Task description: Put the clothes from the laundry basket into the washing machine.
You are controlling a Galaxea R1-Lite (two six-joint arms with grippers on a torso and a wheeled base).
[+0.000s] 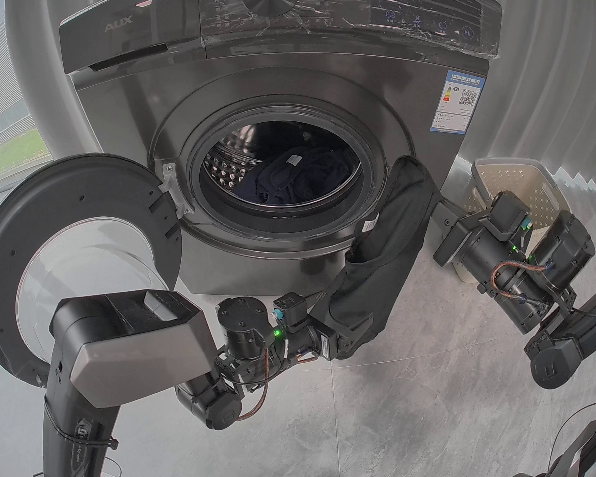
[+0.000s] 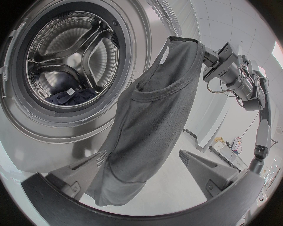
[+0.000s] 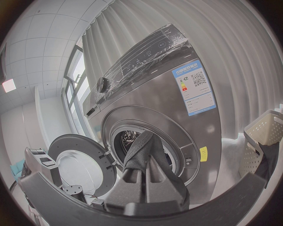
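dark grey mesh fabric comes nearest: a t-shirt (image 1: 391, 248) hangs stretched on a slant between the two arms, above the grey tiled floor (image 1: 434, 385); its lower hem lies at the left gripper (image 2: 143, 157), which sits low in front of the washing machine's (image 1: 298, 261) bottom edge; that claw's fingers (image 2: 206, 170) stand wide apart, with the hem draped against one of them and well clear of the other; whether the cloth is truly caught there cannot be told; the shirt's upper corner, by the neck seam and its white label, is pinched in the right gripper (image 3: 146, 164), whose fingers are pressed together on the fabric; that corner is held just off the right edge of the round door opening, outside the drum (image 2: 73, 53); the shirt is not yet inside the machine; the round door (image 1: 81, 186) is swung fully open at the machine's left front corner; inside the steel drum, navy clothes (image 1: 292, 174) with a small white tag lie at the bottom; an energy label (image 1: 458, 102) sits at the upper right corner of the machine's front; clear plastic film (image 1: 347, 18) covers the control panel along the top edge; farthest, the cream perforated laundry basket (image 1: 521, 177) stands on the floor by the machine's right front corner, behind the right arm, with a dark cloth (image 3: 269, 156) hanging over its rim.
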